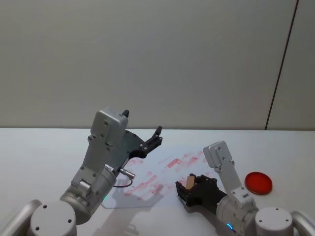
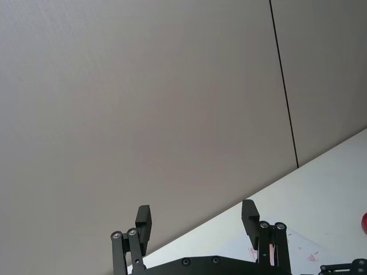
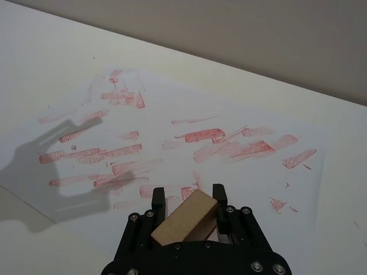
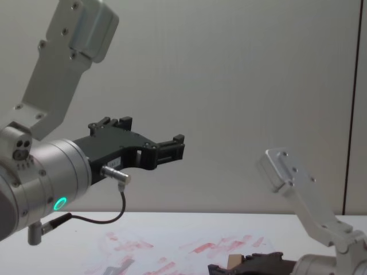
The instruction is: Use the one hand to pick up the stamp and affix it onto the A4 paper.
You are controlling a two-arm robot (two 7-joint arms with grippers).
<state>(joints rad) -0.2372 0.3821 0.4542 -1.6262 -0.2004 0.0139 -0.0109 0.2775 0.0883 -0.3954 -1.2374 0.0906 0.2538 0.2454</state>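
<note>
The stamp (image 3: 184, 217), a light tan wooden block, sits clamped between the fingers of my right gripper (image 3: 189, 197), low over the near right part of the A4 paper (image 3: 172, 120). In the head view the stamp (image 1: 190, 182) shows atop the right gripper (image 1: 183, 189), above the paper's near edge (image 1: 142, 196). The paper is white and covered with smeared red rectangular marks. My left gripper (image 1: 156, 136) is raised well above the paper's left part, open and holding nothing; its fingers (image 2: 250, 217) point at the wall.
A round red ink pad (image 1: 258, 182) lies on the white table (image 1: 39, 152) to the right of the paper, beyond my right arm. A grey wall stands behind the table. The left arm's shadow falls on the paper's left part (image 3: 74, 166).
</note>
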